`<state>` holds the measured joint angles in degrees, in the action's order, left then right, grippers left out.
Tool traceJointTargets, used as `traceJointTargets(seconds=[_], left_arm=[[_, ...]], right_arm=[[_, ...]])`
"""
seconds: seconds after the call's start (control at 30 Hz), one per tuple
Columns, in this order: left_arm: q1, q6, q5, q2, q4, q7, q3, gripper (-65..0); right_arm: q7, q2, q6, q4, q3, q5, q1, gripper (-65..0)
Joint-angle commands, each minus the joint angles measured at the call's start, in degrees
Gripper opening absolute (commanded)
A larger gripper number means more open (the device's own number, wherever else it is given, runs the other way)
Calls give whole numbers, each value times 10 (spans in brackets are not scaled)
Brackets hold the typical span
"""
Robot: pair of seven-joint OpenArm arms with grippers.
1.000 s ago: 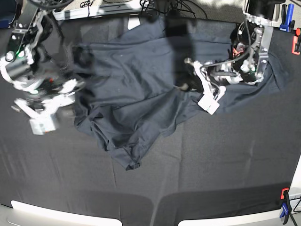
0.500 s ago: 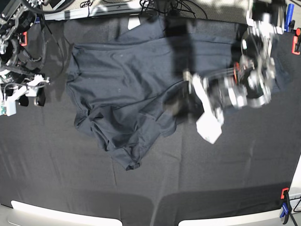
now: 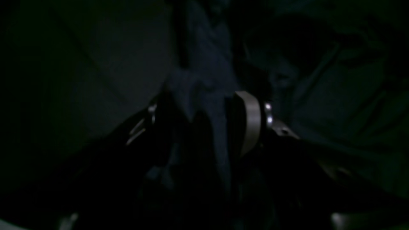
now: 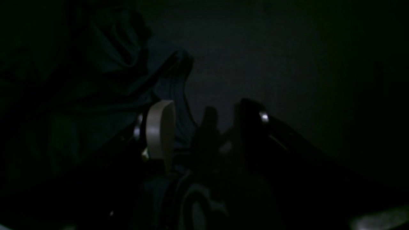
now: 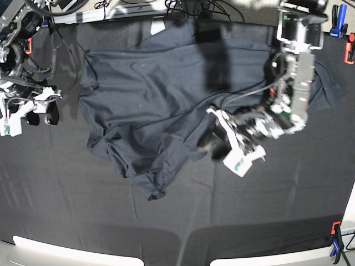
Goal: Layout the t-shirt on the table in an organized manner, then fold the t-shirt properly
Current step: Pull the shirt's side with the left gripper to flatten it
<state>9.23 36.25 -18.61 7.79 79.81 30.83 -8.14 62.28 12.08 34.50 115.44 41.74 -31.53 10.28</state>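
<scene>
Bench (image 5: 260, 221): bare in lower frame | t-shirt (image 5: 150, 94): crumpled, upper centre, unfolded | left gripper (image 5: 230, 145): jaws apart over shirt's right edge, having advanced from half a second ago | right gripper (image 5: 25, 113): apart, withdrawn far left, empty | spreading unfinished.

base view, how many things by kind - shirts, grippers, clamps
t-shirt: 1
grippers: 2, the left gripper and the right gripper
clamps: 4, the blue clamp, orange clamp and red clamp at the far edge of the table, plus the corner clamp
total: 7
</scene>
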Motion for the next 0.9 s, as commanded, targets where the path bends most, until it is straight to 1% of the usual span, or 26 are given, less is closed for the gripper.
traceJointTargets(seconds=[0.0,0.1,0.23,0.33,0.37,0.43,0.47,0.53,0.63,0.73,0.8,0.83,0.87], left_arm=[[29,2,-14,-11,-10,-21,2,-379],[75,2,-13,-31,-92,-19,2,-379],[141,2,-14,-33,-197,-18,2,-379],[175,2,-14,-30,-246,-15,2,-379],[181,2,-14,-30,-256,-6,2,-379],[186,7,-14,-30,-264,19,2,-379],[185,17,-17,-30,-264,26,2,-379],[184,38,-45,-30,-264,54,2,-379],[184,38,-98,-30,-264,107,2,-379],[184,38,-115,-30,-264,130,2,-380],[184,38,-120,-29,-264,131,2,-400],[184,38,-122,-29,-264,130,2,-424],[184,38,-131,-29,-264,129,2,-462]], right_arm=[[-9,8,7,8,2,-7,-6,-336],[-5,8,7,8,2,-7,-6,-336],[-3,8,7,8,2,-7,-6,-336],[-3,8,7,8,2,-7,-6,-336],[-3,8,7,8,2,-7,-6,-336],[-3,8,7,8,2,-7,-6,-336],[-3,8,7,8,2,-9,-6,-336],[-3,8,7,8,2,-23,-6,-336],[-3,8,13,8,2,-36,-6,-336],[-2,8,16,8,2,-36,-6,-336],[-2,8,16,8,2,-36,-6,-336],[-1,8,16,8,2,-36,-6,-336],[-2,8,16,8,2,-36,-6,-336]])
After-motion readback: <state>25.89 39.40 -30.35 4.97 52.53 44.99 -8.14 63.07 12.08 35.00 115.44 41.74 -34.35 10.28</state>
